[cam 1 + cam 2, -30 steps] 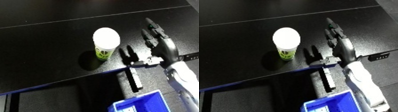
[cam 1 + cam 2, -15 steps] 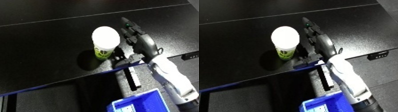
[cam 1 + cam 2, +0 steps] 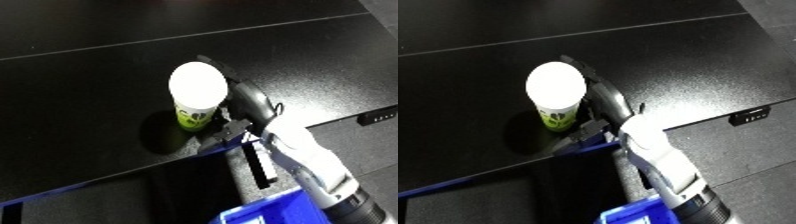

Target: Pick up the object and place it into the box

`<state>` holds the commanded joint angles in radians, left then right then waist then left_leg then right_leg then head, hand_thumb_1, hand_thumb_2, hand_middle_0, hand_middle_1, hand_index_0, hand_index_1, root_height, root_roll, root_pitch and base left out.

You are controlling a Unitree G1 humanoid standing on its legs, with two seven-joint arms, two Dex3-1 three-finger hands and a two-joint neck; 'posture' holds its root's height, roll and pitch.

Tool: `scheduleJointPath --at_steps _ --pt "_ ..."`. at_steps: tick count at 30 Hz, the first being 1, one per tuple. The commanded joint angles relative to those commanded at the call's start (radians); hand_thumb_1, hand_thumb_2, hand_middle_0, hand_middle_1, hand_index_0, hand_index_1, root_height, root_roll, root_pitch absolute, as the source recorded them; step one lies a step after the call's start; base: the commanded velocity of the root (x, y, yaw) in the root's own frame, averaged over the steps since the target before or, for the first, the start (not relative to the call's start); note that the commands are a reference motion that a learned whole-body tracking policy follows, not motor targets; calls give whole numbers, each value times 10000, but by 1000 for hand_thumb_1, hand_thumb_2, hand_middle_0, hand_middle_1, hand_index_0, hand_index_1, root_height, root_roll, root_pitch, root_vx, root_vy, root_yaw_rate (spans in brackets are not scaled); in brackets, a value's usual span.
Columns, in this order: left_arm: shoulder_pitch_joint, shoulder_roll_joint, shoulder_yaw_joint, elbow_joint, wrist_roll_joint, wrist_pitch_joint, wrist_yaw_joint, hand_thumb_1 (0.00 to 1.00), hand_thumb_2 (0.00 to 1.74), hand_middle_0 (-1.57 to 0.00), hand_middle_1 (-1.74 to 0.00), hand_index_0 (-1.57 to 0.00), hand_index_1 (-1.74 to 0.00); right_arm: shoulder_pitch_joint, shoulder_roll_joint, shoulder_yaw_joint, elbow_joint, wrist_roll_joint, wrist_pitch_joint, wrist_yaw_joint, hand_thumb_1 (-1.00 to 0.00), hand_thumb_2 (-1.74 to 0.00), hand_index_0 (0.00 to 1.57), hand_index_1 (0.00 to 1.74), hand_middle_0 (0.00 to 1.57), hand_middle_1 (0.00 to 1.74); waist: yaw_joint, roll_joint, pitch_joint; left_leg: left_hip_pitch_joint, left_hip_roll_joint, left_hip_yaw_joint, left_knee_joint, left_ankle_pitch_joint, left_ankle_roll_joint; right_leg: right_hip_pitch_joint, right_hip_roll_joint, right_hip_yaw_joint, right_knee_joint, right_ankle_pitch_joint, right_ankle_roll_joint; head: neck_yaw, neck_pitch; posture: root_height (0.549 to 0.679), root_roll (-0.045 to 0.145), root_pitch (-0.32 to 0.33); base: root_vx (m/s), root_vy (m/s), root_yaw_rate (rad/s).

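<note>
White cup (image 3: 197,95): upright near the table's (image 3: 98,85) front edge.
My right hand (image 3: 604,102): fingers straight, against the cup's right side.

I read the cup (image 3: 197,95) as paper, its white lid matt, its green print smooth. The table (image 3: 107,75) looks matt black, finely speckled where light hits. My right hand (image 3: 604,102) seems black plastic, the forearm (image 3: 660,162) glossy white shell. The bin (image 3: 284,212) looks blue plastic.
</note>
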<state>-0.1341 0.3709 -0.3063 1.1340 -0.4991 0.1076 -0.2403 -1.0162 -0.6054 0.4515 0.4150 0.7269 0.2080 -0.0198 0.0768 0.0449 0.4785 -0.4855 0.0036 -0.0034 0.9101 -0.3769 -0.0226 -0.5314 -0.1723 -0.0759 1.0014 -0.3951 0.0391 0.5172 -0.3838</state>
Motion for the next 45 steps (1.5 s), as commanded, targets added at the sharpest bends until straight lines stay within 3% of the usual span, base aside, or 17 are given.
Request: scheduleJointPath --at_steps 14,21,27,31,38,45 --pt "-24 -63 -166 -405 -137 33 127 0 0 0 0 0 0 -351 37 59 448 8 -205 -179 -900 -1566 1413 1566 1413 1566 114 126 158 -143 -127 -16 -85 89 15 -142 7 -43 -24 68 -10 46 291 605 70 -46 -18 3 14" --pt "62 -48 1 -365 -138 -31 155 0 0 0 0 0 0 -209 -197 -44 274 16 -604 -34 -900 -1566 1413 1566 1413 1566 73 102 156 -16 -115 -8 -367 195 -8 -10 40 -74 -210 89 -28 -51 311 609 70 -41 -30 -9 -24" --pt "237 -2 378 -405 -58 87 248 0 0 0 0 0 0 631 -488 -724 -1502 -162 -1187 -390 -900 -1566 1413 1566 1413 1566 -156 -37 45 120 -45 10 -610 189 -25 127 130 -60 -408 79 15 -51 170 612 65 -32 -34 -15 -91" --pt "477 0 695 -337 37 118 244 0 0 0 0 0 0 1920 -687 -1672 -3284 -370 -1424 -870 -900 -1566 1413 1566 1413 1566 -454 -173 -67 253 70 79 -714 124 10 256 252 21 -565 79 31 -53 -17 614 62 -29 -22 -9 -173" --pt "870 -167 1176 58 21 -301 91 0 0 0 0 0 0 4486 -1066 -3604 -5467 -568 -2067 -1522 -900 -1566 1413 1566 1413 1566 -1169 -348 -212 541 301 312 -881 14 81 448 521 299 -834 103 -14 -367 -138 618 59 -26 -20 21 -227" --pt "1046 -397 1499 256 -337 -760 90 0 0 0 0 0 0 7220 -880 -5284 -6574 -1198 -3019 -2330 -900 -1566 1413 1566 1413 1566 -1962 -402 -271 958 491 704 -1239 -25 107 680 816 627 -1200 150 -46 -543 -54 624 60 -21 -34 53 -255"
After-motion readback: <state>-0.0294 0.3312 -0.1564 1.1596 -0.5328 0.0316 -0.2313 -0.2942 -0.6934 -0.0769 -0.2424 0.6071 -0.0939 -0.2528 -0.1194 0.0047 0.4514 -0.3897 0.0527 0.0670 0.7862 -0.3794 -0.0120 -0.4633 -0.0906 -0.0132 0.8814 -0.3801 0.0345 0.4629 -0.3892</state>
